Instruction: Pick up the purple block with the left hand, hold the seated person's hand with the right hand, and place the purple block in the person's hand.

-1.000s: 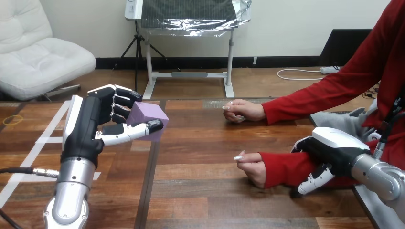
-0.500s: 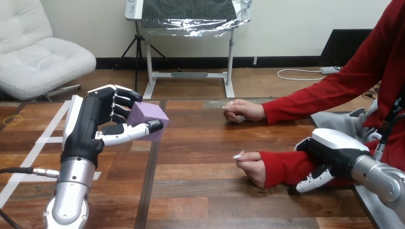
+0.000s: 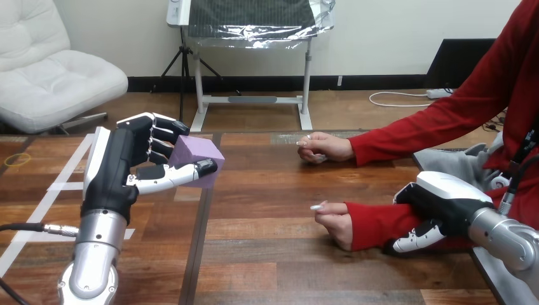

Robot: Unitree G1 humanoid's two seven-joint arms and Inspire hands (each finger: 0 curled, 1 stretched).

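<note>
My left hand [image 3: 121, 168] is raised above the table's left part, shut on the purple block [image 3: 196, 154], which sits between its curled fingers and thumb. The person's hand [image 3: 335, 222] nearer me rests on the table as a loose fist, its red-sleeved forearm [image 3: 375, 223] running to the right. My right hand [image 3: 445, 200] lies over that forearm, and its thumb curls down round the sleeve's near side. The person's other hand [image 3: 324, 147] rests farther back on the table.
Wooden table [image 3: 267, 267] with white tape lines [image 3: 60, 186] at the left. A few block widths of bare wood lie between the purple block and the person's nearer hand.
My right hand has closed further round the red sleeve. The left hand, the block and the person's hands have stayed put.
</note>
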